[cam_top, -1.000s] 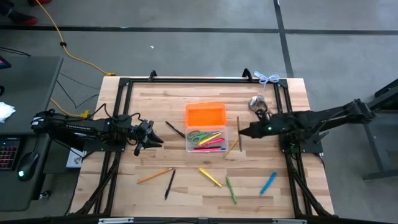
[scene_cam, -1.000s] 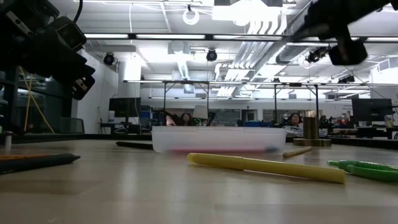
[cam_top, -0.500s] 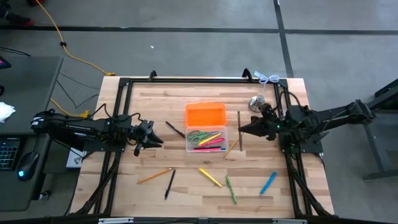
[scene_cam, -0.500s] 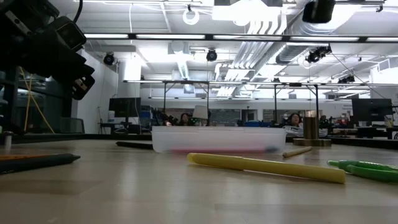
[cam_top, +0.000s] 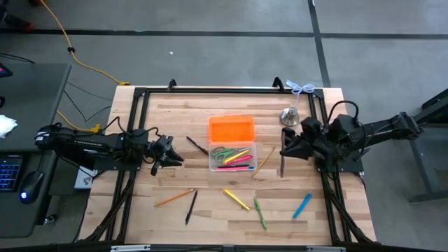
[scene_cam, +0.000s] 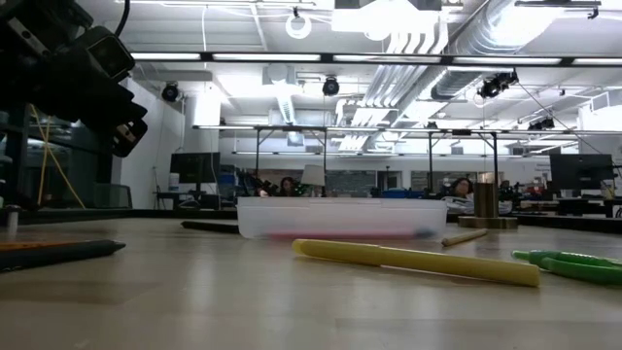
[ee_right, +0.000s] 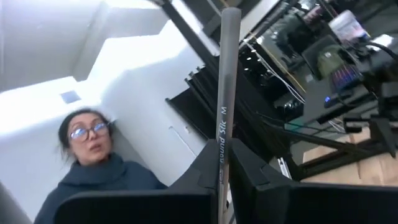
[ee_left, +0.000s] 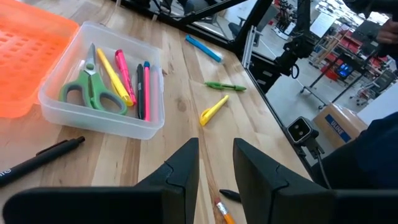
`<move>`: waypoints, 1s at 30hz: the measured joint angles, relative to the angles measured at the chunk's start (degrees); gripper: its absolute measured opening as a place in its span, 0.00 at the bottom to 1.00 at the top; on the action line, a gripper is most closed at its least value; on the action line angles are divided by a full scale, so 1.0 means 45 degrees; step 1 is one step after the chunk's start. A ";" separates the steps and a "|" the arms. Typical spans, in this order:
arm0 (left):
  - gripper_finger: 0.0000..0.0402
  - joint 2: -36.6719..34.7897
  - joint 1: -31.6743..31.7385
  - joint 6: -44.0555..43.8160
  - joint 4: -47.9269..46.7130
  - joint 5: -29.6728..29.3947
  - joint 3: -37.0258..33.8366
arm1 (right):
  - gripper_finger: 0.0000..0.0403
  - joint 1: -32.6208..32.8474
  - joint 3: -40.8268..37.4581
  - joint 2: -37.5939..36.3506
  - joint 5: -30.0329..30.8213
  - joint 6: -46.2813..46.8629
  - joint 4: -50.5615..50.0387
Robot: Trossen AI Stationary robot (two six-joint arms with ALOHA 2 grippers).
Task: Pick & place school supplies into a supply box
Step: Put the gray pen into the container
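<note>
The clear supply box [cam_top: 232, 158] lies mid-table with its orange lid [cam_top: 231, 129] folded open on the far side. Inside it are green scissors [ee_left: 87, 93] and yellow, pink and dark pens. My right gripper [cam_top: 283, 145] is up off the table to the box's right, shut on a grey pen [cam_top: 282, 164]. My left gripper [cam_top: 175, 157], open [ee_left: 215, 163], hovers left of the box. Loose on the table are a black pen [cam_top: 197, 145], orange pencil [cam_top: 175, 197], second black pen [cam_top: 190, 206], yellow marker [cam_top: 236, 199], green pen [cam_top: 260, 213], blue pen [cam_top: 302, 205] and tan pencil [cam_top: 262, 164]. My right gripper [ee_right: 222, 154] pinches the grey pen near the middle of its barrel [ee_right: 221, 127] between its two fingers. The fingers come from the table's right side and lie across the pen. The pen is off the table and points along the near-far direction.
A silver bell [cam_top: 290, 115] stands near the far right corner, behind the right gripper. A black frame [cam_top: 210, 91] runs round the wooden table. The low view shows the box [scene_cam: 335, 219] and yellow marker [scene_cam: 418, 261]. A person [ee_right: 93, 162] shows in the right wrist view.
My right gripper has drawn back toward the table's right edge and risen out of the low view, carrying the pen with it. The pen has moved from just beside the box to farther right. The left arm has kept still.
</note>
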 joint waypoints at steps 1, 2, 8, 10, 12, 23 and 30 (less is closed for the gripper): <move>0.32 0.0005 0.0000 0.0004 0.0000 0.0000 0.0000 | 0.00 0.0000 0.0000 0.0000 -0.0101 -0.0204 0.0057; 0.32 0.0001 0.0000 0.0000 0.0000 0.0000 0.0000 | 0.00 0.0000 0.0000 0.0000 -0.0176 -0.0412 0.0084; 0.32 0.0001 0.0000 0.0004 0.0005 0.0000 0.0000 | 0.00 0.0000 0.0000 0.0000 -0.0373 -0.0782 0.0156; 0.32 0.0002 0.0000 0.0002 0.0005 0.0000 0.0000 | 0.00 0.0000 0.0000 0.0000 -0.0417 -0.0782 0.0169; 0.32 0.0002 0.0000 0.0003 0.0005 0.0000 0.0000 | 0.00 0.0000 0.0000 0.0000 -0.0429 -0.0782 0.0169; 0.32 0.0000 0.0000 0.0004 0.0010 -0.0005 0.0000 | 0.00 0.0000 0.0000 0.0005 0.0890 -0.0996 -0.0025; 0.32 0.0001 0.0000 0.0004 0.0010 -0.0005 0.0000 | 0.00 0.0000 0.0000 0.0211 0.2738 -0.1527 -0.1895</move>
